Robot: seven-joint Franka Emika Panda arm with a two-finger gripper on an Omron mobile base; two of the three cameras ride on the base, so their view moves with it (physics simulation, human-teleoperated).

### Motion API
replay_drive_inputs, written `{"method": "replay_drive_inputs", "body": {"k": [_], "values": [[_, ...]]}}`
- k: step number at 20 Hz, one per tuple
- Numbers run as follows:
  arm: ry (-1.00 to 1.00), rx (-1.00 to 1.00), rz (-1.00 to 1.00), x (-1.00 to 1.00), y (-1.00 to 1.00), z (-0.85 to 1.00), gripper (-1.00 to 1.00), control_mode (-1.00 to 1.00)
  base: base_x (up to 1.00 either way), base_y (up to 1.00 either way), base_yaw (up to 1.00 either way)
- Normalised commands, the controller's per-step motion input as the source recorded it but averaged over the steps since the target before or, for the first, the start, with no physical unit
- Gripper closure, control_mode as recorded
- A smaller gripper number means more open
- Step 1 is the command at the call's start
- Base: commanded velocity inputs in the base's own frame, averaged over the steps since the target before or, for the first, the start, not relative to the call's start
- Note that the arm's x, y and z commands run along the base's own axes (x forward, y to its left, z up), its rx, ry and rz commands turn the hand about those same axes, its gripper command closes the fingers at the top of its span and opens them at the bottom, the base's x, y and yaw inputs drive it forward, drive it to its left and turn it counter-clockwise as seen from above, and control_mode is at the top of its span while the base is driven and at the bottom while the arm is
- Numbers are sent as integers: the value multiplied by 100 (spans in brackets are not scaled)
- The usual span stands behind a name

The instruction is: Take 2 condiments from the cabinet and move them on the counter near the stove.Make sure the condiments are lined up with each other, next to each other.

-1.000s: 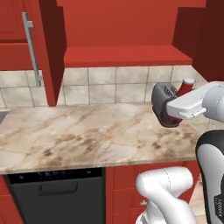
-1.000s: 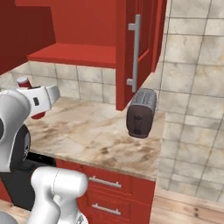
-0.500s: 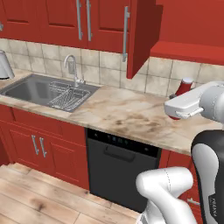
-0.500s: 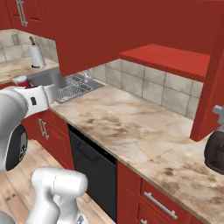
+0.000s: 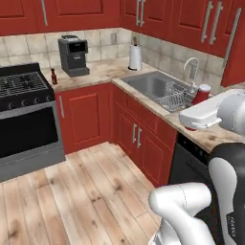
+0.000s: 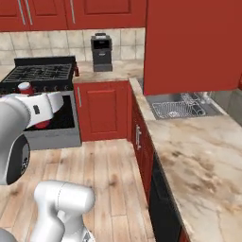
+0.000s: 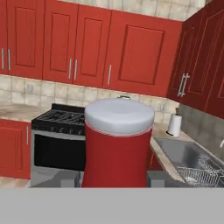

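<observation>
My gripper is shut on the plain red condiment bottle with its pale cap; the bottle stands upright between the fingers. From the base views the same bottle pokes up behind my white hand, held in the air. The dark brown condiment stands on the beige counter just right of the black stove. At the right edge an open door of the red wall cabinet shows.
A dark grey coffee machine stands on the counter past the stove. Beyond it come a paper towel roll, the sink and a dish rack. Wooden floor lies open between stove and base cabinets.
The whole scene has swung: the base turned away from the cabinet and counter corner toward the stove side of the kitchen. The red bottle stayed in my grip throughout.
</observation>
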Motion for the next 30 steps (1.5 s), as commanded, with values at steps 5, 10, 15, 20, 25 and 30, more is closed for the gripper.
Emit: {"method": "replay_drive_inputs", "body": {"k": [5, 10, 15, 20, 25, 30], "values": [[0, 0, 0, 0, 0, 0, 100, 100, 33, 37, 80], [0, 0, 0, 0, 0, 0, 100, 100, 54, 51, 39], [0, 0, 0, 0, 0, 0, 100, 100, 51, 18, 9], [0, 0, 0, 0, 0, 0, 100, 100, 51, 0, 0], [0, 0, 0, 0, 0, 0, 100, 100, 66, 0, 0], [0, 0, 0, 0, 0, 0, 100, 100, 69, 11, 0]]}}
